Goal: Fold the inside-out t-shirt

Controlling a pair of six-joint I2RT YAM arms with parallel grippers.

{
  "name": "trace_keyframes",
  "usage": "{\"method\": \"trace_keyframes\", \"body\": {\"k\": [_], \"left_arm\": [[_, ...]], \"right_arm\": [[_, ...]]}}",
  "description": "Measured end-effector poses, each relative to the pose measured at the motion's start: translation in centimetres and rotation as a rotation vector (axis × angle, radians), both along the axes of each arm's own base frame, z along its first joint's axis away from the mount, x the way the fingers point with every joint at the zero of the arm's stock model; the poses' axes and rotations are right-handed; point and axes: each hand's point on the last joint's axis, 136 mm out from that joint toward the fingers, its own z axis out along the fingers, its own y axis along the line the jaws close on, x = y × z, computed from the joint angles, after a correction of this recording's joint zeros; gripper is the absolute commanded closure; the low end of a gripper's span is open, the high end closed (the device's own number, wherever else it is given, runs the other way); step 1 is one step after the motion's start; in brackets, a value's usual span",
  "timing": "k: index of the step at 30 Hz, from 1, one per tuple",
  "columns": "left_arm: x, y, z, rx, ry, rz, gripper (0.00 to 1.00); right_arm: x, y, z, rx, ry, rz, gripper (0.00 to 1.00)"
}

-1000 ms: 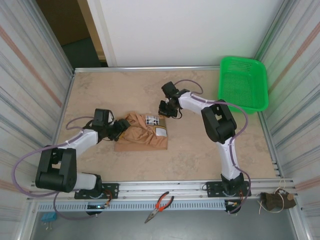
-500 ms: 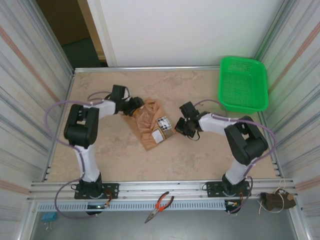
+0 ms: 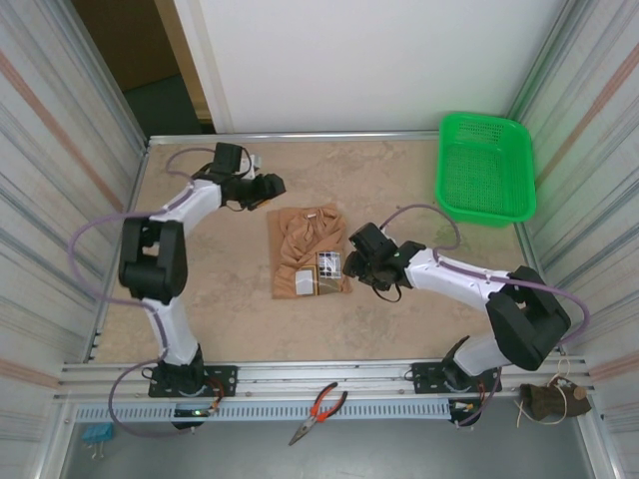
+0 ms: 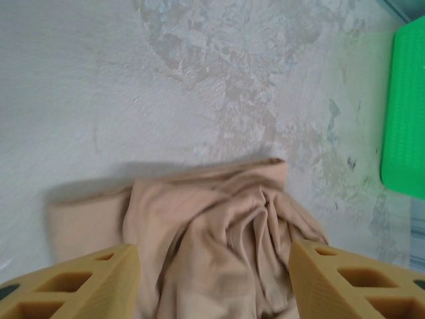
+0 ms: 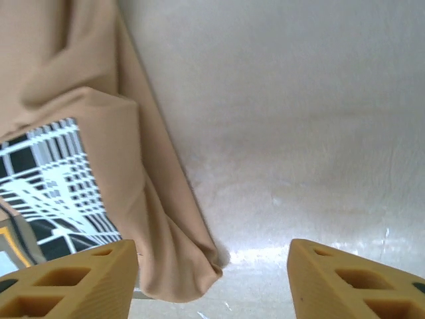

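The inside-out t-shirt (image 3: 305,244) lies on the table as a tan, roughly rectangular, wrinkled bundle with a black-and-white printed patch (image 3: 327,264) near its front right corner. My left gripper (image 3: 274,187) is open just off the shirt's back left corner. In the left wrist view the creased fabric (image 4: 212,226) lies between and beyond the yellow fingers (image 4: 73,286), untouched. My right gripper (image 3: 352,261) is open at the shirt's right edge. The right wrist view has the shirt's corner (image 5: 186,262) resting on the table between the wide-apart fingers (image 5: 358,282), beside the printed patch (image 5: 46,173).
A green plastic basket (image 3: 486,165) stands at the back right corner, its edge also in the left wrist view as green basket (image 4: 408,113). Red-handled pliers (image 3: 319,407) lie on the front rail. Metal walls close in the table (image 3: 200,299) on both sides.
The right gripper has opened and let go of the shirt. The shirt has turned and now lies lengthwise near the table's middle. The left arm swung toward the back, the right toward the front.
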Motion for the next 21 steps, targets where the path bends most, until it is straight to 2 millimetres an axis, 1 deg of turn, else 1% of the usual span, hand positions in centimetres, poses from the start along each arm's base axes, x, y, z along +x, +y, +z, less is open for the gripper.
{"method": "trace_keyframes", "body": {"k": [2,4,6,9,10,12,16,21], "left_arm": [[-1.7,-0.5,1.0,0.042,-0.036,-0.04,0.4],[-3.4,-1.9,0.9,0.09,-0.055,-0.101,0.4],[-5.3,-3.9,-0.4,0.152,-0.056,-0.179,0.4],[-7.9,-5.6,-2.5,0.24,-0.028,-0.267,0.41],[-8.3,-6.0,-3.0,0.261,-0.024,-0.283,0.41],[-8.7,-6.0,-3.6,0.305,-0.025,-0.297,0.41],[-8.2,-5.3,-4.6,0.365,-0.026,-0.283,0.45],[-8.0,-4.7,-6.3,0.412,-0.002,-0.274,0.45]], "right_arm": [[0.6,0.7,0.2,-0.004,-0.01,0.037,0.4],[0.9,1.2,-0.3,-0.013,-0.01,0.065,0.42],[1.0,1.5,-1.2,-0.024,0.007,0.083,0.44],[0.6,1.8,-2.4,-0.041,0.033,0.108,0.47],[0.5,2.0,-2.6,-0.044,0.037,0.114,0.47],[0.4,2.2,-3.1,-0.047,0.044,0.122,0.48],[0.2,2.3,-3.7,-0.056,0.054,0.127,0.49],[0.1,2.2,-4.4,-0.072,0.069,0.127,0.5]]}}
